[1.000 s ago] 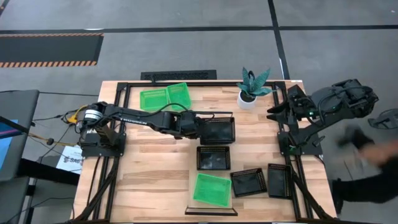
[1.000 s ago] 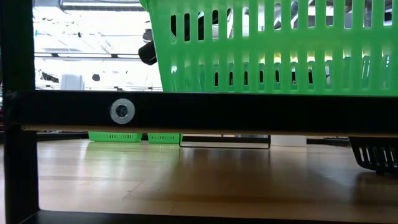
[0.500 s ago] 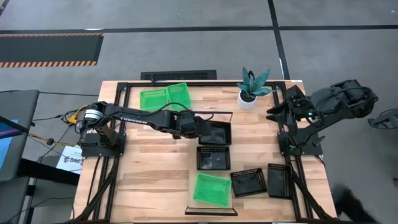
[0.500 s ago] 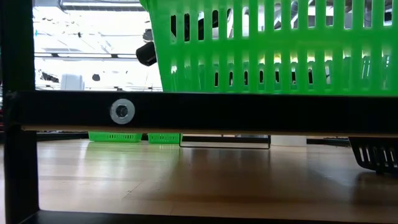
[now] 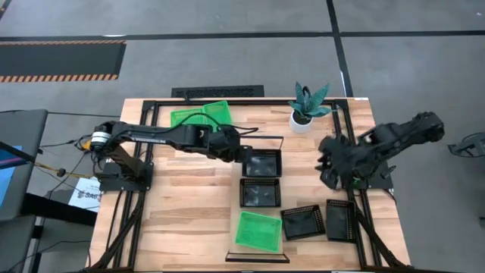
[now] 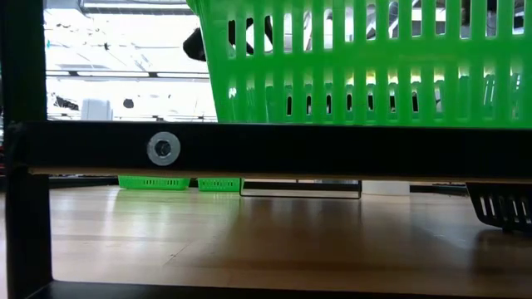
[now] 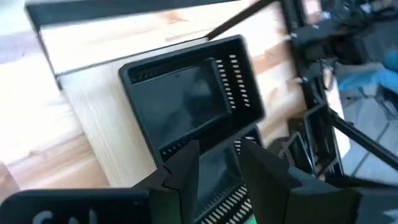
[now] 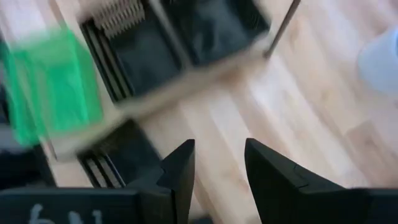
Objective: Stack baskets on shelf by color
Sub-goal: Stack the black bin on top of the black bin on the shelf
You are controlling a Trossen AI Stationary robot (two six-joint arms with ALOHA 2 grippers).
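High view: my left gripper point(image 5: 241, 154) hangs just beside a black basket point(image 5: 263, 162) on the shelf point(image 5: 261, 138), its fingers point(image 7: 186, 163) parted and gripping nothing. My right gripper point(image 5: 327, 163) hovers over bare surface point(image 5: 189, 208) right of the shelf, fingers point(image 8: 180, 163) likewise apart and empty. As I judge it, the sorting is barely half done. Two green baskets point(image 5: 201, 117) sit side by side at the far edge, a second black basket point(image 5: 260, 192) lies just in front of the first, a lone green basket point(image 5: 258, 230) rests near the front rail, and two more black baskets point(image 5: 303, 222) lie near the right corner, one turned at an angle to the other. The potted plant point(image 5: 307, 106) stands untouched.
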